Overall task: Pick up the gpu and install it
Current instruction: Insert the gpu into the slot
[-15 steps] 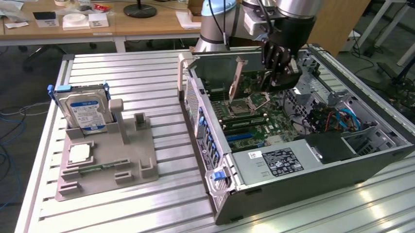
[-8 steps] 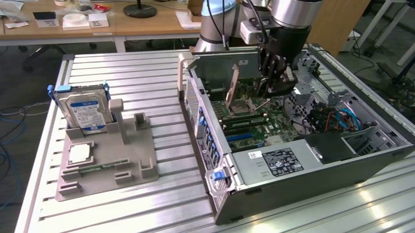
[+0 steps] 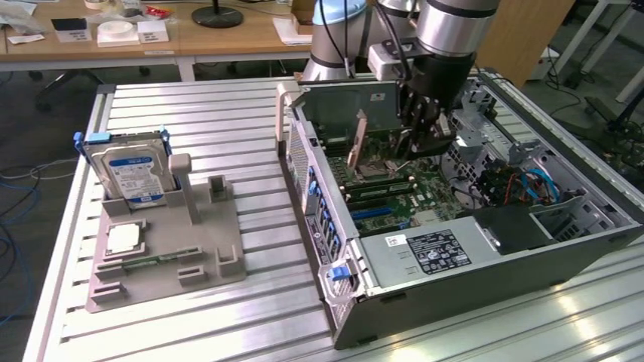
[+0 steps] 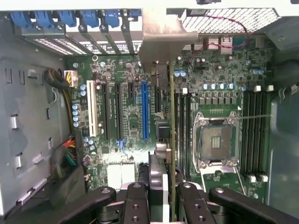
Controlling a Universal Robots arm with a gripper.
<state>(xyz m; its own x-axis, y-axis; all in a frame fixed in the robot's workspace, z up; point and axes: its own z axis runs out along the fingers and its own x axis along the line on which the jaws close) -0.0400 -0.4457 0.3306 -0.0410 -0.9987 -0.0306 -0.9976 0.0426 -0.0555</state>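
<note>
Grey holder [image 3: 171,264] at lower left of exterior view, blue-labelled hard drive [image 3: 131,173] upright in it. Open computer case [image 3: 453,302] across centre and right. Gpu [image 3: 348,109] at upper centre, standing on edge over motherboard [image 3: 403,204], pale bracket [image 3: 286,113] toward frame's left. Gripper [image 3: 418,139] at card's right end, black fingers [image 4: 135,200] closed against both faces of card. Wrist view: card seen edge-on, beside blue slot [image 4: 145,112]. Whether seated, cannot tell.

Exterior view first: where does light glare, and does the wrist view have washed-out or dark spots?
Exterior view: light glares off the table slats beside the computer case. Wrist view: the case rim beyond the gpu washes out white, while the cable bundle lies in shadow.
</note>
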